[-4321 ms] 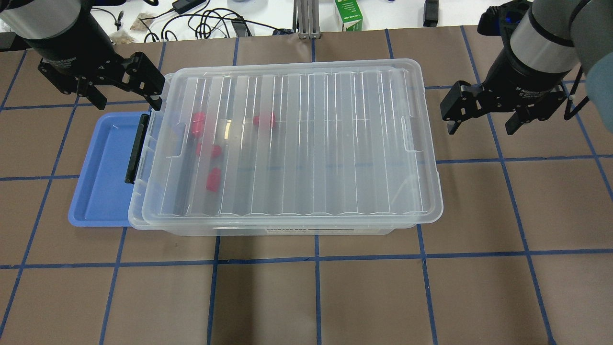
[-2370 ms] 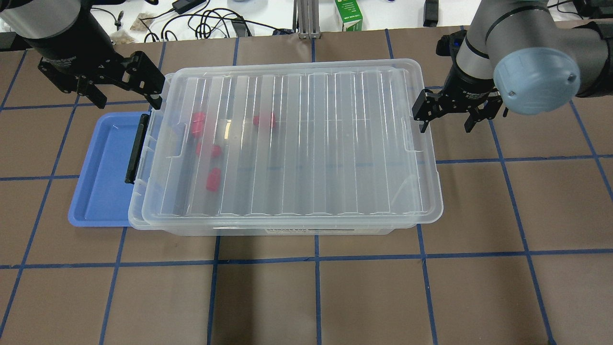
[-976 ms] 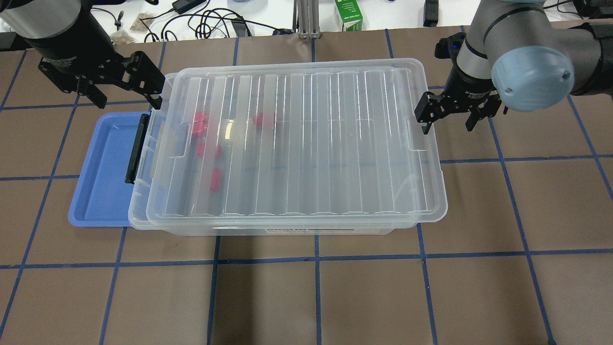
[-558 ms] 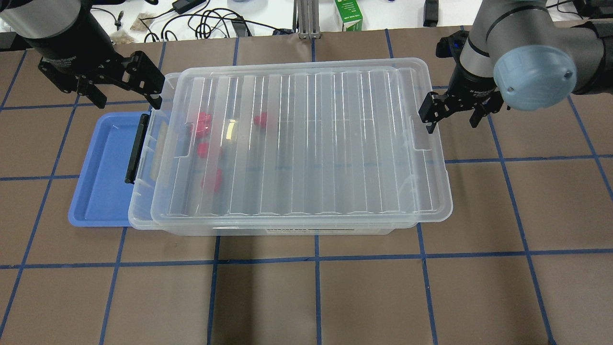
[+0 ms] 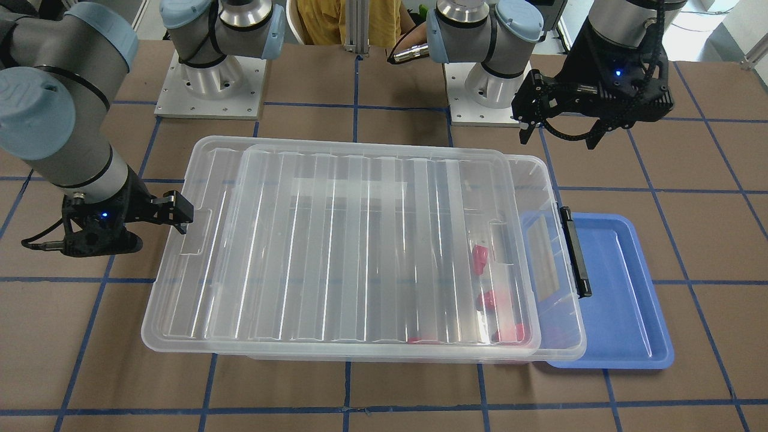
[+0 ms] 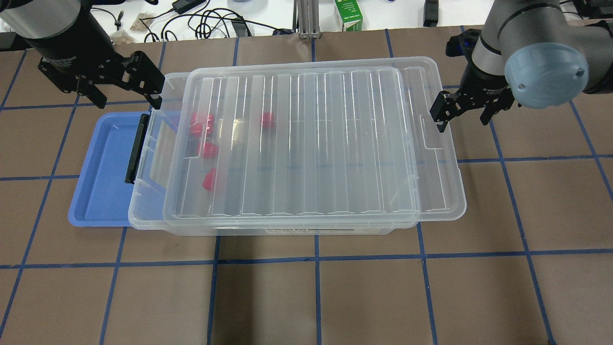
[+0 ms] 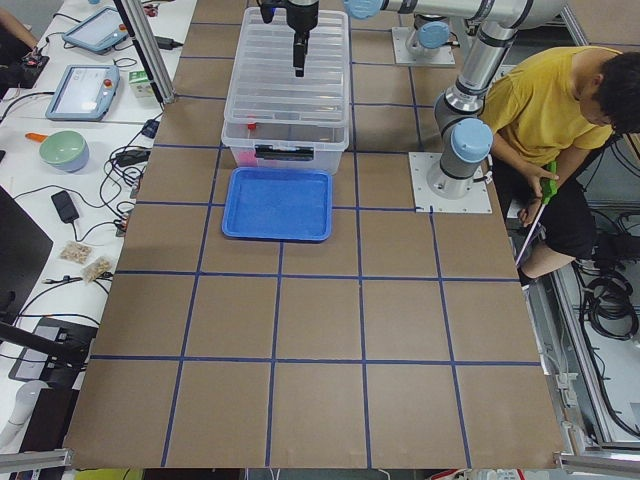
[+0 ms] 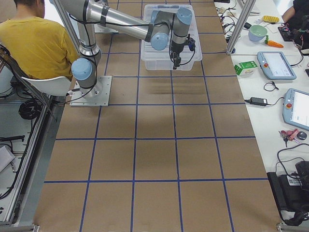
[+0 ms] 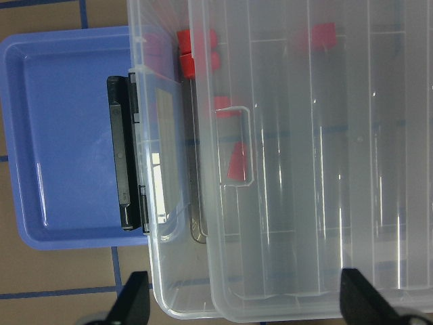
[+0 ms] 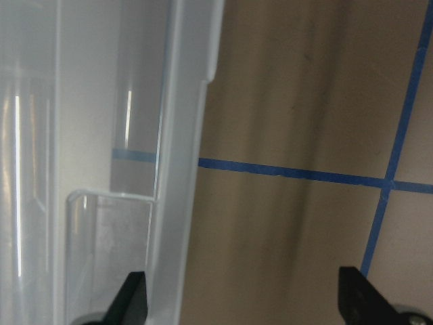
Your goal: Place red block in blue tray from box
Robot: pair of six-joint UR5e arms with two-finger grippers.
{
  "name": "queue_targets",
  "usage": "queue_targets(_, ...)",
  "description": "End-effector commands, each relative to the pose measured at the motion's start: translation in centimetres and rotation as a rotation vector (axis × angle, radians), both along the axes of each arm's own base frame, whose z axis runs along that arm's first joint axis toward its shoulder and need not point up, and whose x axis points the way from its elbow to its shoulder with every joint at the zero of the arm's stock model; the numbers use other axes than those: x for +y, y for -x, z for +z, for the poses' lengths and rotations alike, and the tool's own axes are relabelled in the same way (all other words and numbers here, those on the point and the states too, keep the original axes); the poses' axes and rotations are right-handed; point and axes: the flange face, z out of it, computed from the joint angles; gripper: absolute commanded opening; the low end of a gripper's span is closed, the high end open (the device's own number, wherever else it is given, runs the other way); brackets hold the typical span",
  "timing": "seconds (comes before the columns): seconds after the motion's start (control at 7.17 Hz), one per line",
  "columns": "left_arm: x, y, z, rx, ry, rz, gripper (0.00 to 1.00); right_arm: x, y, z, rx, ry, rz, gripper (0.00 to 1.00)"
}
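Note:
The box point(image 6: 143, 211) stands mid-table with its ribbed lid point(image 6: 311, 143) shifted right, so its left end by the black latch point(image 6: 135, 148) is uncovered. Several red blocks point(image 6: 209, 150) lie inside near that end; they also show in the left wrist view point(image 9: 237, 161). The blue tray point(image 6: 103, 167) lies against the latch end, partly under the box, and is empty. My left gripper point(image 6: 128, 102) is open and hovers over the box's far left corner. My right gripper point(image 6: 462, 122) is open, with one finger point(image 6: 439, 125) at the lid's right edge.
A green carton point(image 6: 348, 14) and cables point(image 6: 210, 21) lie beyond the table's far edge. A person in yellow point(image 7: 550, 110) sits behind the robot bases. The brown table surface with blue grid lines extends in front of the box.
The right gripper came in to the lid's right edge and moved right. The lid slid right with it, uncovering the box's left end. The left arm stayed still.

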Motion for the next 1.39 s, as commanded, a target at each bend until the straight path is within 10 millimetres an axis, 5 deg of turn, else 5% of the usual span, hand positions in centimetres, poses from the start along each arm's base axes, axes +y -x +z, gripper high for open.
queue_targets(0.0,0.0,0.0,0.0,0.0,0.0,-0.001,1.0,-0.2,2.7,-0.1,-0.001,-0.003,-0.019,1.0)
queue_targets(0.56,0.0,-0.1,0.0,0.0,0.0,0.002,1.0,-0.3,7.3,0.2,-0.006,0.001,0.019,1.0)
queue_targets(1.25,0.0,0.0,0.0,0.0,0.0,0.001,1.0,-0.2,8.8,0.4,0.043,-0.009,0.036,1.0)
